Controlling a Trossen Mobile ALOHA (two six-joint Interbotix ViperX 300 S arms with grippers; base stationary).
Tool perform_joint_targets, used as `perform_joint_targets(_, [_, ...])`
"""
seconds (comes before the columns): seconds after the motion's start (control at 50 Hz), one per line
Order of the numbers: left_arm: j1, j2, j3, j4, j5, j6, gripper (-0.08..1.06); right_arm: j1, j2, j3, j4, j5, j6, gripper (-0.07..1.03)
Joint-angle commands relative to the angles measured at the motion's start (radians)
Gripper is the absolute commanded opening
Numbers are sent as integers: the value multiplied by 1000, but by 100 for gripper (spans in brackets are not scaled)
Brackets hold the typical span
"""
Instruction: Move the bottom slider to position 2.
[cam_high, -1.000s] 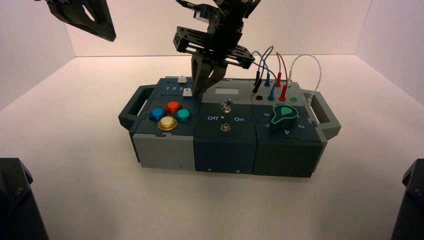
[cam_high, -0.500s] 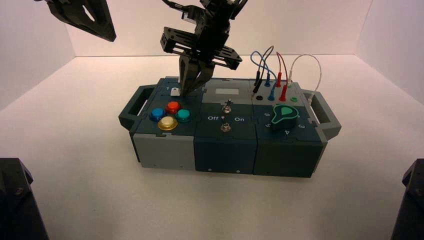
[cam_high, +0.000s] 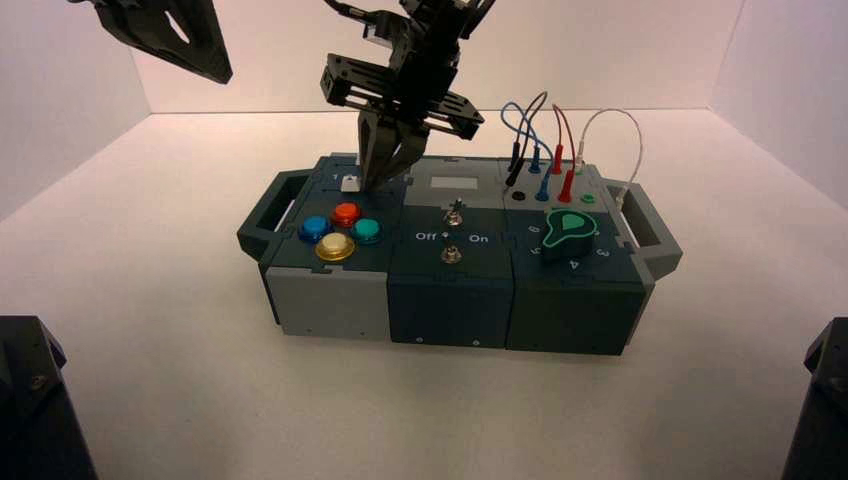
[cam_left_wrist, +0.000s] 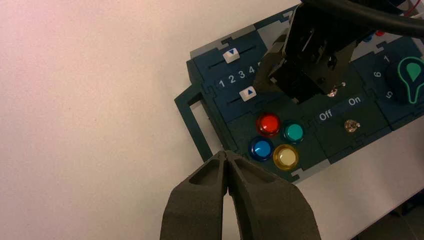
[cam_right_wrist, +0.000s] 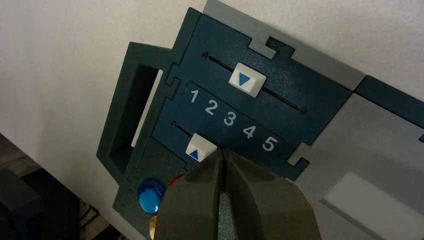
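The bottom slider (cam_right_wrist: 201, 148), a small white knob with a blue triangle, sits in its dark teal track just under the printed row "1 2 3 4 5", close to the numeral 2 (cam_right_wrist: 211, 107). It also shows in the left wrist view (cam_left_wrist: 248, 93) and the high view (cam_high: 350, 183). My right gripper (cam_right_wrist: 222, 153) is shut, its tip touching the knob's side that faces the 5 end; in the high view it (cam_high: 375, 184) reaches down onto the box's back left. My left gripper (cam_left_wrist: 227, 154) is shut and empty, parked high at the far left (cam_high: 170, 35).
The top slider (cam_right_wrist: 246, 80) sits in the track behind the numerals. Red (cam_high: 346, 212), blue (cam_high: 315, 228), green (cam_high: 366, 230) and yellow (cam_high: 335, 246) buttons lie in front of the sliders. Toggle switches (cam_high: 454, 215), a green dial (cam_high: 568, 230) and wires (cam_high: 545, 150) lie to the right.
My right gripper moved left along the bottom track and pushed the white knob left with it, from the 4 to 5 end to near the 2. It has held still for the last half second.
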Motion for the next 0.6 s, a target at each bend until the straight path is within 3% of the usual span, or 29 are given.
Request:
perform_joint_targets(0.02, [-2,-3,-18,0,-3,6,-3,15,-9,-20,6,2,2,-2])
perform_joint_targets(0.6, [-2,-3,-17,0,-3,6,-3,15,2,-31,6,6,0,-2])
